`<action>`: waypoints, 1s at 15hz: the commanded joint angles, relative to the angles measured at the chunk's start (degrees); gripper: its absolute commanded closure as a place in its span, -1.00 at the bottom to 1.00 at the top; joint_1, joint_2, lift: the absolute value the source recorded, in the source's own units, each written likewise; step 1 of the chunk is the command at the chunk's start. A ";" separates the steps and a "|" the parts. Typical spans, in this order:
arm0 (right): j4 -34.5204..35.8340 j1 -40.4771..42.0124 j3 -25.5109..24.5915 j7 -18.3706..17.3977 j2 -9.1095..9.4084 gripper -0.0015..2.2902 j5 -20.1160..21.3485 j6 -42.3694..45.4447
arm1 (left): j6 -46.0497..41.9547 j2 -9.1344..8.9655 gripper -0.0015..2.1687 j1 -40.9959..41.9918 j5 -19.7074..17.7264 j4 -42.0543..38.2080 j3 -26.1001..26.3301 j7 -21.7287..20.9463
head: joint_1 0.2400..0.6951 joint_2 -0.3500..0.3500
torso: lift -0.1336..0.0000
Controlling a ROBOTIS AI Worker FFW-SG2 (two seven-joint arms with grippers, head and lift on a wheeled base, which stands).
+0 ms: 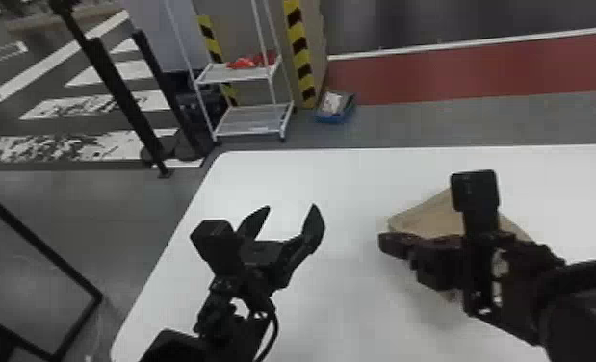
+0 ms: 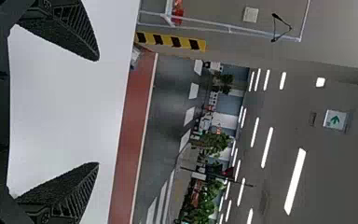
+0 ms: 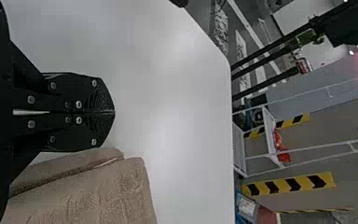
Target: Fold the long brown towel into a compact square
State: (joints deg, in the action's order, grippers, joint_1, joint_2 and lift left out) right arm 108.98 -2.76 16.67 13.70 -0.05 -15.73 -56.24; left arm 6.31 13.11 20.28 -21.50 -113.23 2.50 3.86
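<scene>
Towel: brown, folded in layers, lying on the white table [image 1: 330, 178]; towel [image 1: 421, 219] is at about 3 o'clock from the left gripper [image 1: 289, 207] and 1 to 2 o'clock from the fingertips of the right gripper [image 1: 389, 243].
Left jaws: spread wide apart, nothing between them, above the table.
Right jaws: pressed together along their tips, nothing seen between them, just beside the towel.
Right wrist view: picks out the stacked layers and a folded edge, with the right gripper [image 3: 113, 112] alongside.
Head view: gives the towel's far corner and how the two arms stand.
Left wrist view: takes in a green exit sign [image 2: 334, 120] and ceiling lights [image 2: 295, 182].
In the way: right arm and its wrist camera [image 1: 474, 190] hide part of the towel from the head.
Around: from the head view's centre, white trolley [image 1: 243, 120] at 11 o'clock, blue crate [image 1: 337, 118] at 1, black posts [image 1: 123, 98] at 10.
</scene>
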 commanded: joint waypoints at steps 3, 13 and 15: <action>13.19 10.06 -14.74 0.10 -0.92 0.91 -0.09 -14.03 | -0.02 0.34 -0.93 0.12 -0.47 0.02 -0.12 0.00 | 1.00 0.76 | -0.84; 7.47 7.86 -23.88 0.98 -2.41 0.91 -3.69 -10.69 | -0.90 -0.28 -0.93 0.55 -0.30 0.20 0.05 0.09 | 1.00 0.22 | -0.84; 2.99 4.08 -21.86 0.19 -2.50 0.91 -2.63 -9.46 | -0.90 -0.19 -0.93 0.55 -0.38 0.20 -0.04 0.00 | 1.00 0.23 | -0.84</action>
State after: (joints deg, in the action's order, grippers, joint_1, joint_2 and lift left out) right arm 115.04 3.98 -6.52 14.08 -2.47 -19.11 -66.63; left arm 5.48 12.83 20.81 -21.81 -113.06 2.53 3.95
